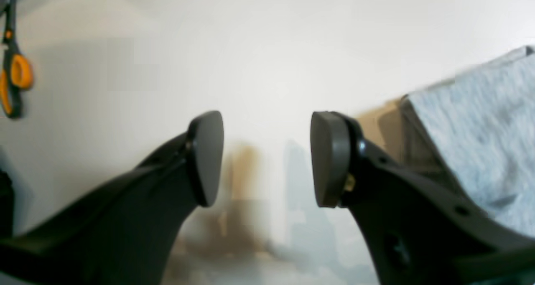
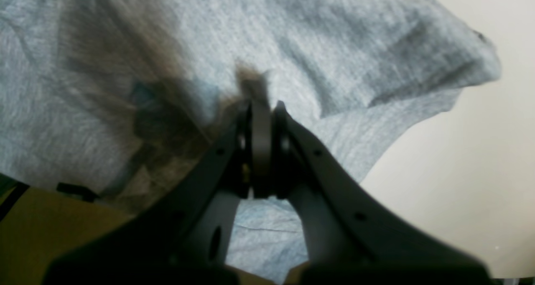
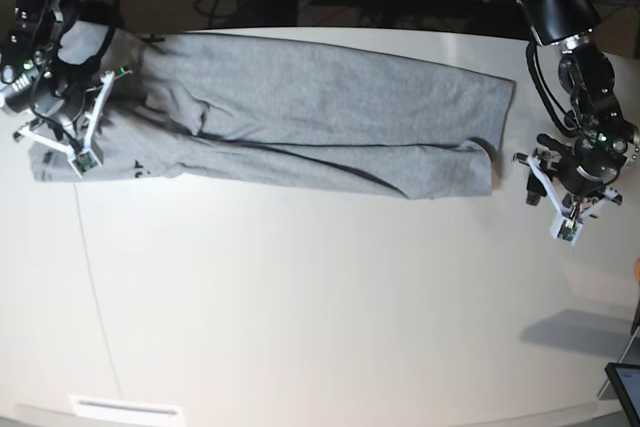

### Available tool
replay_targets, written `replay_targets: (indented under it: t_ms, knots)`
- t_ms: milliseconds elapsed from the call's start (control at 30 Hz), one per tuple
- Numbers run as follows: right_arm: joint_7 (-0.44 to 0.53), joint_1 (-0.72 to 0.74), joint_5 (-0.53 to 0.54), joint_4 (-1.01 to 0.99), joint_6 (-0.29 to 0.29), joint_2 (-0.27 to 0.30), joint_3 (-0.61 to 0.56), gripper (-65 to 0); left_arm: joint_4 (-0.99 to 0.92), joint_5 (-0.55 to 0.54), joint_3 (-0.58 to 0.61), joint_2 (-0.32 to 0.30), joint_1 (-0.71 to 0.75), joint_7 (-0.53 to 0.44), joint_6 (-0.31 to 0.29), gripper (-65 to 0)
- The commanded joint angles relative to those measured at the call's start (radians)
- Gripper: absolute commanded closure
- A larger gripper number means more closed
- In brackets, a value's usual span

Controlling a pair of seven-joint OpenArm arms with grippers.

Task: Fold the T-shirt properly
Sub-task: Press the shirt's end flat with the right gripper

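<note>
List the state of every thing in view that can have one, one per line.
Heather-grey cotton T-shirt: folded into a long band across the white table, one end pinched.
Right gripper: shut on the T-shirt.
Left gripper: open, empty, beside the T-shirt's other end.
Orange-handled scissors: closed, lying apart.

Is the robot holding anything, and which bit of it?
The right gripper pinches the shirt at one end. The left gripper is open and empty.

The T-shirt (image 2: 292, 38) was cut off by the right wrist view's top and left edges and smeared with blur ahead of the right gripper (image 2: 261, 109), hiding any pinched cloth.
</note>
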Motion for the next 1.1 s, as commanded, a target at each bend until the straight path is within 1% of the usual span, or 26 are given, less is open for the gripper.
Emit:
replay_targets:
  t_ms: [0,167,333,400,467,600,1067]
  knots:
    - [0.01,0.009,0.001,0.021,0.006,0.009,0.008,-0.1,0.017,-0.009,-0.002,-0.019,-0.016,-0.015,0.007,-32.4]
    - [0.018,0.009,0.001,0.022,0.006,0.005,0.008,-0.1,0.016,-0.007,0.0,-0.019,-0.016,-0.015,0.007,-32.4]
    - [0.067,0.0,0.001,0.022,0.006,0.005,0.009,-0.1,0.008,-0.007,0.001,-0.019,-0.016,-0.015,0.007,-32.4]
    - [0.064,-0.003,0.001,0.022,0.006,-0.001,0.052,-0.1,0.007,-0.007,0.001,-0.019,-0.016,-0.015,0.007,-32.4]
    - [0.064,-0.005,0.001,0.022,0.006,-0.019,0.088,-0.1,0.007,-0.007,0.001,-0.019,-0.016,-0.015,0.007,-32.4]
    - [0.07,-0.025,0.001,0.022,0.006,-0.019,0.132,-0.1,0.007,-0.007,0.001,-0.015,-0.016,-0.015,0.007,-32.4]
    - [0.064,-0.083,0.001,0.022,0.006,-0.024,0.138,-0.1,0.007,-0.007,0.003,-0.013,-0.016,-0.015,0.007,-32.4]
